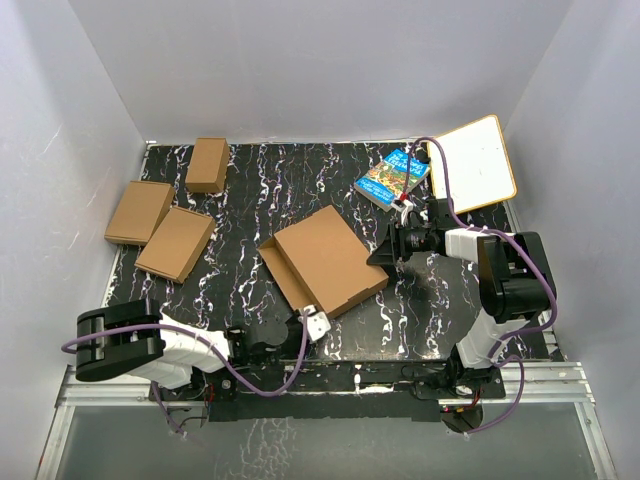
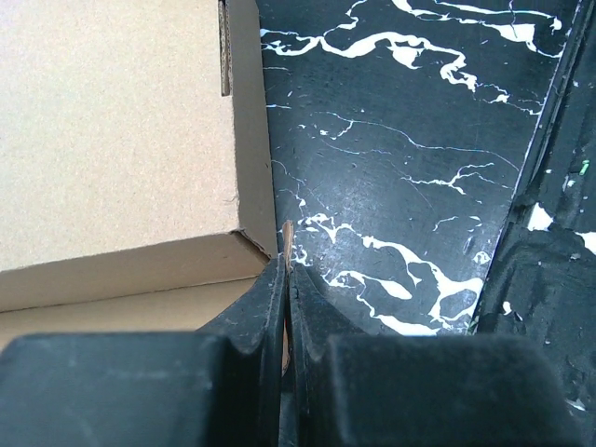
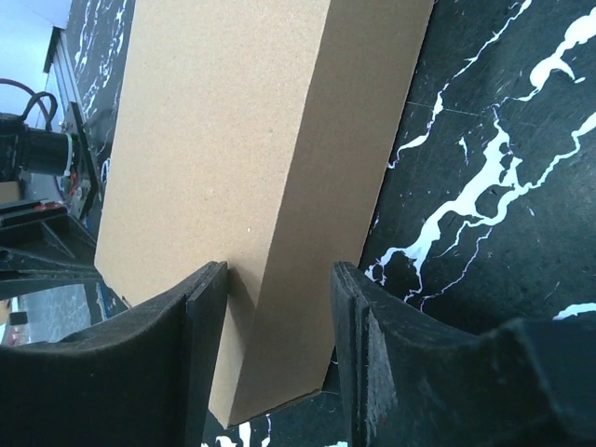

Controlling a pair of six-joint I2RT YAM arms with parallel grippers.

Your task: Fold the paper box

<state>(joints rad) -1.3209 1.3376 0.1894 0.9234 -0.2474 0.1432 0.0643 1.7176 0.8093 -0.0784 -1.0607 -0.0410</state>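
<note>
Black marbled counter (image 1: 240,200) carries paper box (image 1: 330,255): thin flap edge clamped betw. L fingers (image 2: 251,321), corner betw. R fingers (image 3: 191,326), which stand apart. Close R gently, square on wall; don't crush.

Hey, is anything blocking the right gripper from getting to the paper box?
Nothing visible. The right gripper has its open fingers straddling the edge of the paper box, with only bare black tabletop beside it. The left gripper pinches thin cardboard at the box's near corner.
</note>
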